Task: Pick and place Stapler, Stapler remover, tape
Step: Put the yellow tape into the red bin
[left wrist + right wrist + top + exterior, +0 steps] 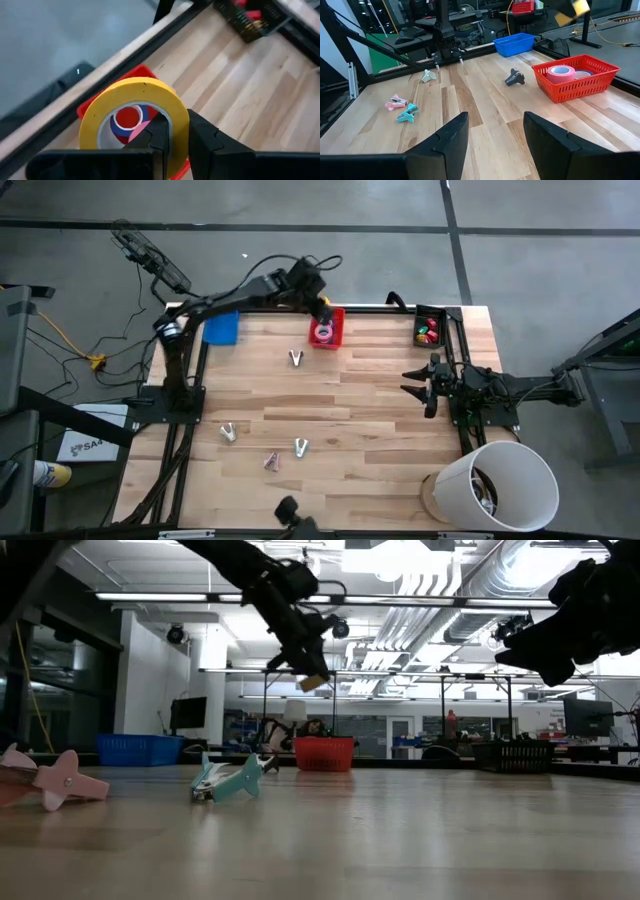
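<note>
Yellow tape [134, 107], unlabelled, clamped in left gripper [172, 132] above red basket [327, 327]; right gripper [492, 131] released, well apart from basket.

The high view looks straight down on the whole tabletop [380, 390] from well above, taking in both arms and the floor around. The low view sits at tabletop height at one edge and looks level across the wood into the room beyond, with the red basket [323, 754] far off at the opposite edge. The left wrist view looks steeply down, very close over that same basket. The right wrist view looks across the tabletop from the right side; it shares the red basket and the blue basket [516, 43] with the high and low views.
</note>
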Action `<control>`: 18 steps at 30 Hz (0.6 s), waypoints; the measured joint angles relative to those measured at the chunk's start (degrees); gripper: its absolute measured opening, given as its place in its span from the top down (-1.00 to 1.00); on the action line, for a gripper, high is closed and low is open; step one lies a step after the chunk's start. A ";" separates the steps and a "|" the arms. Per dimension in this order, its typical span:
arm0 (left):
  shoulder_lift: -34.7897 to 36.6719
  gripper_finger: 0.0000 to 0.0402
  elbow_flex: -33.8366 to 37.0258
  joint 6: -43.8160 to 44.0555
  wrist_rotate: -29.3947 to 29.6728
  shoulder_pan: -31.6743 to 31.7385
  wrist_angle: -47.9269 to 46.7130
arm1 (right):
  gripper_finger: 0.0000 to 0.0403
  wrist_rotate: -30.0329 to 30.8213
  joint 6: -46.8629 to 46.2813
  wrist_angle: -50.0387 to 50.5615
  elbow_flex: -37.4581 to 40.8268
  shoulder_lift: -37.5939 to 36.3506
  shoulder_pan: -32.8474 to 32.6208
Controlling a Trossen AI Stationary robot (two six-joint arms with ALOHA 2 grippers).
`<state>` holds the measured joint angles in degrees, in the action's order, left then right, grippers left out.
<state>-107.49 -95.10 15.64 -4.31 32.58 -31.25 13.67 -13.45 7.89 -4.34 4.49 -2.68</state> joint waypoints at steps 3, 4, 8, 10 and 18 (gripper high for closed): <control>-5.96 0.82 -7.91 1.68 -0.15 0.46 -4.84 | 0.10 -0.01 0.00 -0.01 0.00 0.00 0.00; -7.90 0.82 -10.54 1.79 -0.05 0.48 -6.27 | 0.10 -0.03 0.00 -0.01 0.00 0.00 0.02; -14.86 0.82 -19.95 2.24 0.31 0.31 -11.03 | 0.10 -0.15 0.02 -0.01 0.00 0.00 0.00; -17.66 0.82 -23.47 2.85 0.71 -0.10 -13.27 | 0.10 -0.15 0.00 -0.01 0.00 0.00 0.02; -22.53 0.82 -26.00 5.70 5.25 -0.79 -15.47 | 0.10 -0.21 0.00 -0.01 0.00 0.00 0.00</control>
<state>-130.02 -121.10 21.34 0.95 31.79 -46.72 13.45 -13.45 7.88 -4.34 4.49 -2.68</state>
